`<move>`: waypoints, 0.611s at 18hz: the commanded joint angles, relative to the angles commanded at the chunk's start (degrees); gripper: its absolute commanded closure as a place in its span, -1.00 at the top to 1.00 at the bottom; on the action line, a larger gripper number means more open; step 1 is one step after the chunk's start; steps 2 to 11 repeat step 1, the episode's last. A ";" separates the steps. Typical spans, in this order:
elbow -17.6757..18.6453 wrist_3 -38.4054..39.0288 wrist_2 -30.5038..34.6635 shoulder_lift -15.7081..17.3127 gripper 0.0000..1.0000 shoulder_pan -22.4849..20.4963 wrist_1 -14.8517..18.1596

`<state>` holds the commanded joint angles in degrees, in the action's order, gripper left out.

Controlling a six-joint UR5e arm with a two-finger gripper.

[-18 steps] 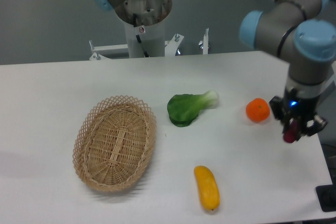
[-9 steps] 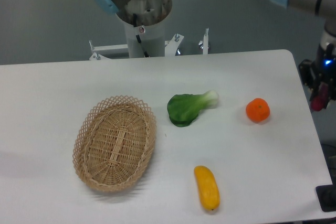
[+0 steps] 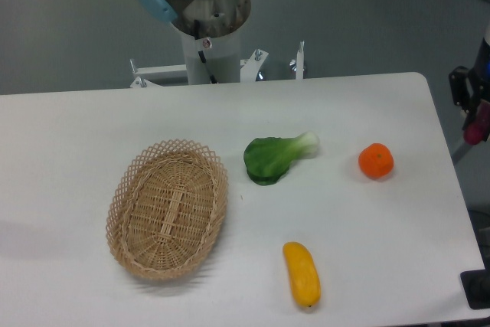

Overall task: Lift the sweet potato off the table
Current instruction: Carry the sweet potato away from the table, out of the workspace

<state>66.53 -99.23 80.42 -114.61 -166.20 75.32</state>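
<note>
We see the gripper at the pic's right edge, closed on the sweet potato, up off the table.

A robotics lab bench: bare white table against a plain grey wall, and behind its far edge the arm's metal base pedestal bolted onto brackets. On the table sit props: a wicker basket, toy-like vegetables.
</note>
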 joint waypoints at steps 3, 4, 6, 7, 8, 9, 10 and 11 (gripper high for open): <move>0.09 0.00 0.00 0.00 -0.47 0.00 0.00; 0.09 0.00 0.00 0.00 -0.47 0.00 0.00; 0.09 0.00 0.00 0.00 -0.47 0.00 0.00; 0.09 0.00 0.00 0.00 -0.47 0.00 0.00; 0.09 0.00 0.00 0.00 -0.47 0.00 0.00; 0.09 0.00 0.00 0.00 -0.47 0.00 0.00; 0.09 0.00 0.00 0.00 -0.47 0.00 0.00; 0.09 0.00 0.00 0.00 -0.47 0.00 0.00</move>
